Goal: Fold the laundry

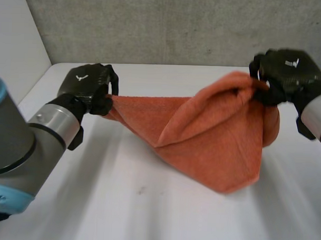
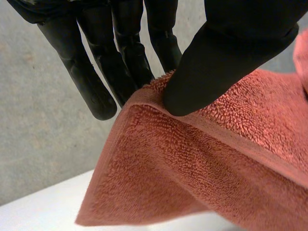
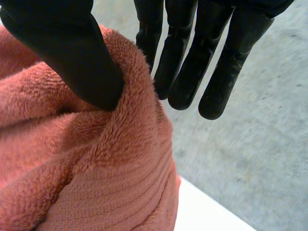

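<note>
An orange-red terry towel (image 1: 212, 137) hangs stretched between my two hands above the white table (image 1: 146, 214), sagging in a bunched fold toward the right. My left hand (image 1: 88, 86) holds its left corner, thumb pressing the hemmed edge (image 2: 144, 96) against the fingers (image 2: 96, 91). My right hand (image 1: 283, 74) grips a gathered clump at the towel's upper right, the thumb (image 3: 72, 57) pinching plush cloth (image 3: 96, 168) against the fingers (image 3: 192, 72). The towel's lowest tip (image 1: 226, 188) rests on or just above the table.
A grey concrete wall (image 1: 169, 25) runs along the table's far edge, and a white side panel (image 1: 15, 46) stands at the left. Bare tabletop lies in front of the towel.
</note>
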Controlling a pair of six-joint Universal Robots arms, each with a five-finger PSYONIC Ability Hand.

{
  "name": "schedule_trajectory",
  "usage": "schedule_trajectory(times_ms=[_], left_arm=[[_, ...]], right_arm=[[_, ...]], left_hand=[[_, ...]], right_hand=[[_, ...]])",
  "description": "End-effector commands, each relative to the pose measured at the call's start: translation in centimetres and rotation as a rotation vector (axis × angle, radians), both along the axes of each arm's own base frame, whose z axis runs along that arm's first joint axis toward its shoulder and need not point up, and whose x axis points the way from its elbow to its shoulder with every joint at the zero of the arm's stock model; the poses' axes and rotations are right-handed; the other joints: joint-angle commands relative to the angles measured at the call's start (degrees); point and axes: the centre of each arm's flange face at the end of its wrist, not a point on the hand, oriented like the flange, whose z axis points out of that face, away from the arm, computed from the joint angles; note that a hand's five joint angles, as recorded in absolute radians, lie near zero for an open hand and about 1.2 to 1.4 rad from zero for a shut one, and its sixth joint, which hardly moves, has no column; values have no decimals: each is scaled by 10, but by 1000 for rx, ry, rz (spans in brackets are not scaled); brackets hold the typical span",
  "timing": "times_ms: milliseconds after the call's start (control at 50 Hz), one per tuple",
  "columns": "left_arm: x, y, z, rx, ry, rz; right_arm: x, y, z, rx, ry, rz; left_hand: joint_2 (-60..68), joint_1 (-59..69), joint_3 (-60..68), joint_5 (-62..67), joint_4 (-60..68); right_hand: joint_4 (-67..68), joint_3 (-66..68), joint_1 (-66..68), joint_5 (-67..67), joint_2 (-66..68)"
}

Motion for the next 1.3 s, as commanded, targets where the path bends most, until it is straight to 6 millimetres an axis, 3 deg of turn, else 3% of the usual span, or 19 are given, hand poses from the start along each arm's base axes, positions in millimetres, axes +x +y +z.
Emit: schedule_trajectory(times_ms=[20,60,80,120,140,160,240,340,400,480,620,780,1020,1080,1160,1180,1240,1280,1300], left_arm=[[7,15,-2,23,-13,-2],[9,18,-8,44,-24,0],[9,18,-8,45,-24,0],[10,20,-13,62,-33,0],[10,20,-13,62,-33,0],[10,20,-16,69,-37,-2],[10,22,-19,83,-44,-3],[11,29,-24,105,-55,-9],[12,31,-26,112,-61,-11],[14,36,-30,133,-71,-14],[18,42,-30,143,-78,-11],[20,46,-36,161,-87,-10],[23,41,-41,172,-97,5],[25,33,-47,188,-103,23],[26,15,-49,188,-101,50],[26,15,-49,188,-101,50],[22,-2,-42,150,-91,59],[18,-12,-33,108,-93,59],[13,-25,-17,39,-94,59]], right_arm=[[-10,34,-43,146,274,112],[-14,54,-60,242,405,166],[-14,54,-60,242,405,167],[-20,61,-60,283,480,190],[-20,61,-60,283,480,190],[-21,58,-55,283,471,179],[-22,47,-40,265,392,132],[-18,30,-12,271,196,94],[-17,26,-10,277,171,93],[-11,5,-28,367,164,110],[10,7,-55,553,219,183],[27,-11,-91,632,297,209],[33,-19,-117,721,320,232],[33,-20,-121,735,325,235],[36,-31,-107,658,327,232],[36,-31,-107,658,327,232],[38,-47,-83,542,305,192],[41,-69,-38,325,251,122],[41,-69,-37,324,251,122]], left_hand=[[103,130,109,118,110],[103,130,109,118,110],[103,130,109,118,110],[103,130,109,118,110],[103,130,109,118,110],[103,130,109,118,110],[103,130,109,118,110],[103,130,109,118,110],[103,130,109,118,110],[103,130,109,118,110],[103,130,109,118,110],[103,130,109,118,110],[103,130,109,118,110],[103,130,109,118,110],[103,130,109,118,110],[103,130,109,118,110],[103,130,109,118,110],[103,130,109,118,110],[103,130,109,118,110]], right_hand=[[117,121,274,154,124],[-88,-84,69,-51,-81],[-90,-85,68,-52,-82],[-282,-278,-125,-245,-275],[-283,-279,-125,-246,-276],[-390,-385,-232,-352,-383],[-440,-435,-282,-402,-432],[-423,-418,-265,-385,-416],[-416,-412,-258,-379,-409],[-396,-391,-238,-359,-389],[-357,-353,-200,-320,-350],[-324,-319,-166,-286,-316],[-253,-248,-95,-216,-246],[-172,-168,-14,-135,-165],[116,120,274,153,123],[117,121,274,154,124],[117,121,274,154,124],[117,121,274,154,124],[117,121,274,154,124]])
